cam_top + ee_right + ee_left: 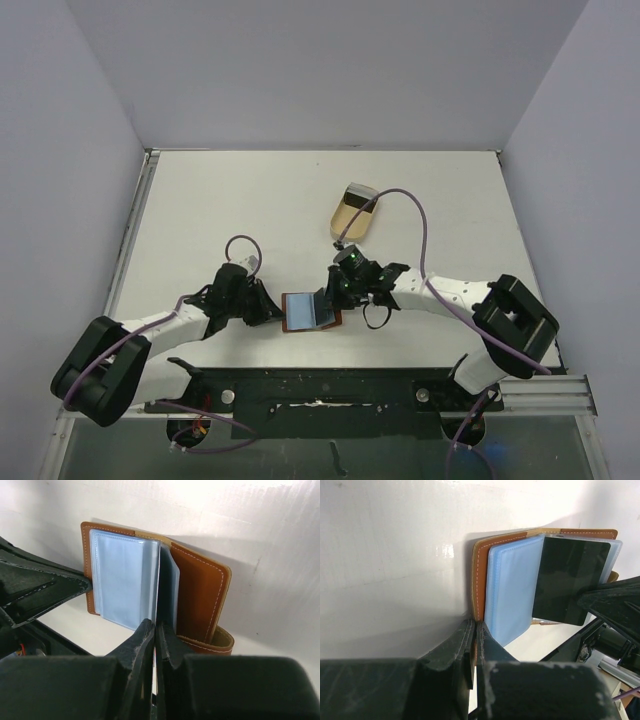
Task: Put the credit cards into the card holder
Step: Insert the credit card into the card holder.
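Inspected for markings: nothing legible. No lettering, brand stamp, number or sign readable on leather cover of card holder [480,570] at left gripper [475,627] tips, on clear sleeves [512,590] just ahead of them, nor on dark card [567,580] further ahead-right.

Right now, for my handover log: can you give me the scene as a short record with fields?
card holder: open on the table, clear sleeves showing
left claw: shut on the card holder's brown cover edge
right claw: shut on the dark card
dark card: standing against the sleeves; seated or not, unclear
tan tray: farther back, apart
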